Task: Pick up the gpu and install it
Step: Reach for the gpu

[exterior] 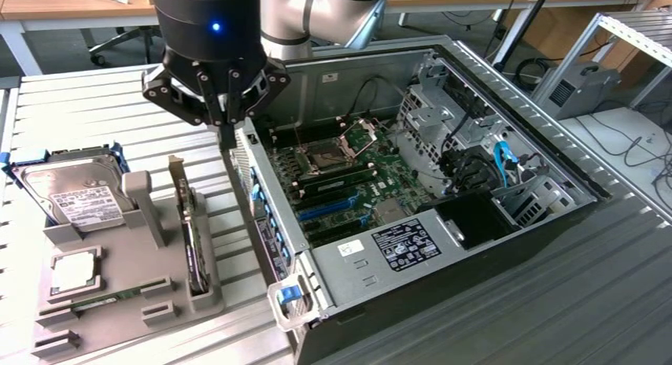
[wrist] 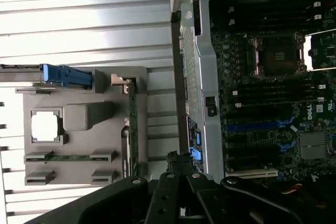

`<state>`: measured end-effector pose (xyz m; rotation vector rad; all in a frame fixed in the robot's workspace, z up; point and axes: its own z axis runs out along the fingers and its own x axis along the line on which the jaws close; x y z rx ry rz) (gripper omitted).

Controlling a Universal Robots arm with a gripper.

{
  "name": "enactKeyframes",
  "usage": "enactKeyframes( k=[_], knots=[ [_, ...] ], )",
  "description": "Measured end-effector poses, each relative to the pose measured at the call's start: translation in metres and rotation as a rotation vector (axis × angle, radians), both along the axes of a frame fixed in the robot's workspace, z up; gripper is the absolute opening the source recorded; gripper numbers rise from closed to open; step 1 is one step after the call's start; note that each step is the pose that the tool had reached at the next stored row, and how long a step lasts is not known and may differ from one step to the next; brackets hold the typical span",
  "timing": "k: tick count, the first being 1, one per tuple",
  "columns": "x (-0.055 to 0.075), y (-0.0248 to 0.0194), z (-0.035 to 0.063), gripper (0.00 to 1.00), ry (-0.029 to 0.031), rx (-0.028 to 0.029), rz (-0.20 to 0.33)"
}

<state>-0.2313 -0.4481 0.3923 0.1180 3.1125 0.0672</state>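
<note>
The gripper [exterior: 223, 123] hangs with its jaws together and nothing between them, its tips low over the top edge of the computer case's [exterior: 420, 290] perforated back wall. A small blue light [exterior: 216, 25] glows on its black body. In the wrist view the gripper [wrist: 176, 159] sits over that same wall edge, and its dark housing covers whatever lies beneath it.

The gpu [exterior: 189, 223] stands on edge in a slot of the grey holder [exterior: 116, 306], on the exterior view's left of the case, apart from the gripper. Only its thin edge and silver end bracket show, and its fan face cannot be made out. In the wrist view the gpu [wrist: 133, 124] is a narrow green strip along the holder [wrist: 84, 116].

The hard drive [exterior: 74, 196] leans in the holder and carries a white label with dark print too small to read. In front of it lie a square processor chip [exterior: 74, 272] and a memory stick [exterior: 105, 296], neither with legible marks.

Inside the open case, a black label [exterior: 404, 243] on the power supply bears white symbols and fine text that cannot be read. The motherboard [wrist: 262, 103] has white lettering near one edge, too small to be sure of. Blue card slots [exterior: 330, 204] stand empty on it. The case's front corner is cut off by the edge of the exterior view.
</note>
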Motion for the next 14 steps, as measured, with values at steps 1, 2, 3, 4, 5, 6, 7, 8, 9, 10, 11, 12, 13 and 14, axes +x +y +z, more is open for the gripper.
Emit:
enactKeyframes(
  k=[1, 2, 3, 4, 5, 6, 7, 8, 9, 10, 11, 12, 13, 14],
  knots=[
    [0.0000, -0.0003, 0.0000, 0.11, 0.0000, 0.0000, 0.000],
    [0.0000, -0.0005, 0.0000, 0.11, 0.0000, 0.0000, 0.000],
    [0.0000, -0.0008, 0.0000, 0.11, 0.0000, 0.0000, 0.000],
    [0.0000, -0.0010, 0.0000, 0.11, 0.0001, 0.0000, 0.000],
    [0.0000, -0.0013, 0.0000, 0.11, 0.0001, 0.0000, 0.000],
    [0.0000, -0.0015, -0.0001, 0.11, 0.0000, 0.0000, 0.000],
    [0.0000, -0.0018, -0.0001, 0.11, 0.0001, -0.0001, 0.000],
    [0.0000, -0.0020, -0.0001, 0.11, 0.0000, 0.0000, 0.000],
    [0.0000, -0.0023, -0.0001, 0.11, 0.0000, 0.0000, 0.000],
    [0.0000, -0.0026, -0.0001, 0.11, 0.0000, 0.0000, 0.000],
    [0.0000, -0.0028, -0.0001, 0.11, 0.0000, 0.0000, 0.000],
    [0.0000, -0.0030, -0.0002, 0.11, 0.0000, 0.0000, 0.000],
    [0.0000, -0.0033, -0.0002, 0.11, 0.0000, 0.0000, 0.000],
    [0.0000, -0.0035, -0.0002, 0.11, 0.0001, 0.0000, 0.000]
  ],
)
